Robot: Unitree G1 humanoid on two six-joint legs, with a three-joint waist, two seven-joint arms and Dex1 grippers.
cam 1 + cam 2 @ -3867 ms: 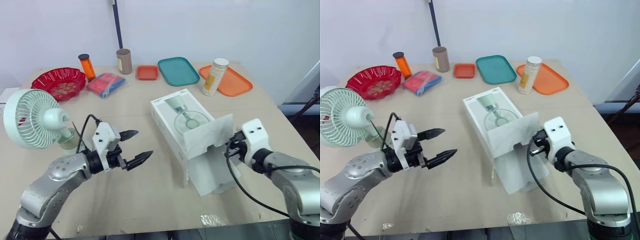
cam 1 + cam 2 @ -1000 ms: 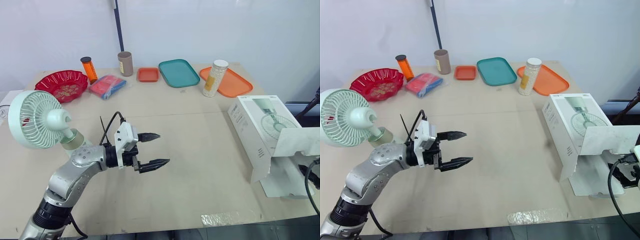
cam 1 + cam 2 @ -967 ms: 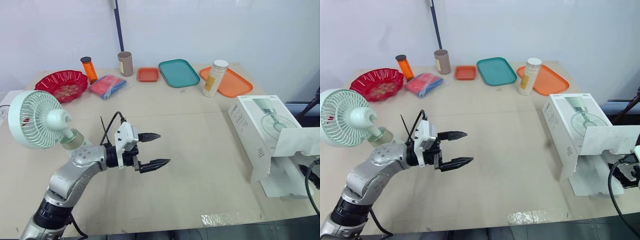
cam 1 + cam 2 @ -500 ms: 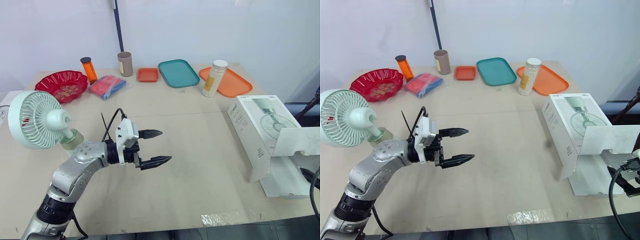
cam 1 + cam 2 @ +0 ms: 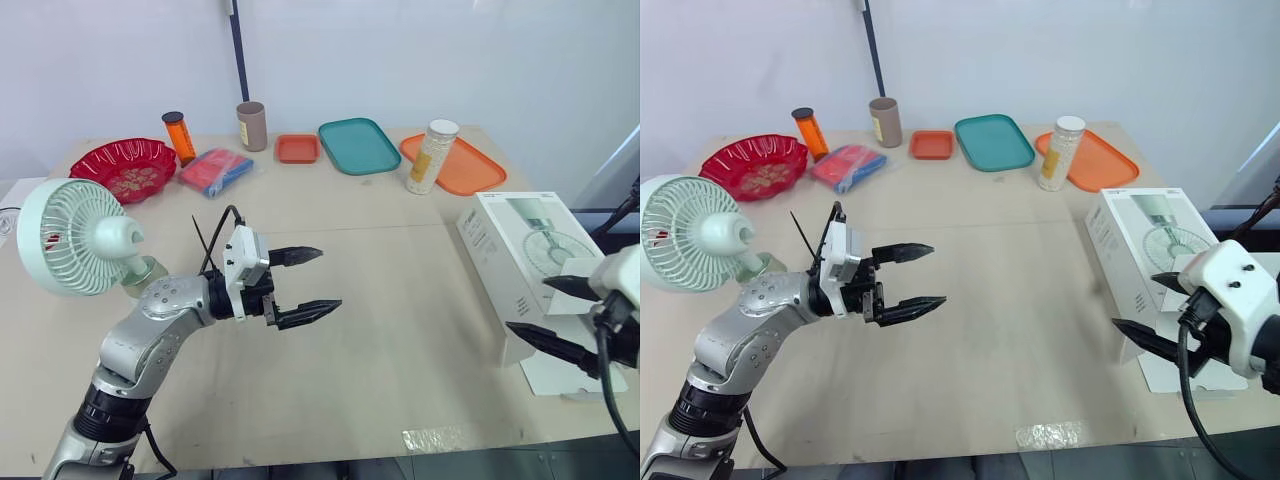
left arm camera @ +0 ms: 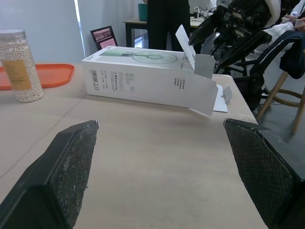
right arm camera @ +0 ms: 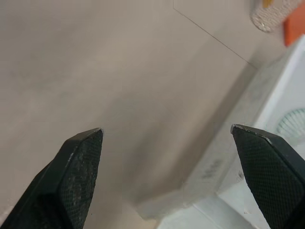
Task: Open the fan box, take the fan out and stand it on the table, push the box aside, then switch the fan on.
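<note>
The pale green round-caged desk fan [image 5: 75, 238] stood upright on the beige wooden table [image 5: 400, 300], well behind the left gripper [image 5: 328, 278] and beside that arm's elbow, apart from its fingers. The left gripper's two black fingers [image 6: 66, 162] were spread wide and held nothing, hovering over bare tabletop and pointing across it toward the white cardboard fan box [image 5: 520, 260]. The box lay flat with its printed fan picture facing up, well apart from the left fingertips and just beside the right gripper [image 5: 1134, 300]. Its end flap hung open on the side nearest the right gripper. The right gripper's fingers [image 7: 81, 162] were also spread wide and empty; one finger overlapped the box's open end in the head views, and I could not tell whether it touched the card.

Beyond the box, farther from the right fingers, stood a clear jar of white beads [image 5: 430, 155] at the edge of a flat orange tray [image 5: 470, 165]. Farther out from the left fingertips, along the far edge, lay a teal oblong tray [image 5: 357, 145], a small orange dish [image 5: 297, 148], a brown cardboard cup [image 5: 251, 124], a red and blue packet [image 5: 212, 170], an orange bottle with a black cap [image 5: 177, 137] and a red scalloped bowl [image 5: 122, 167].
</note>
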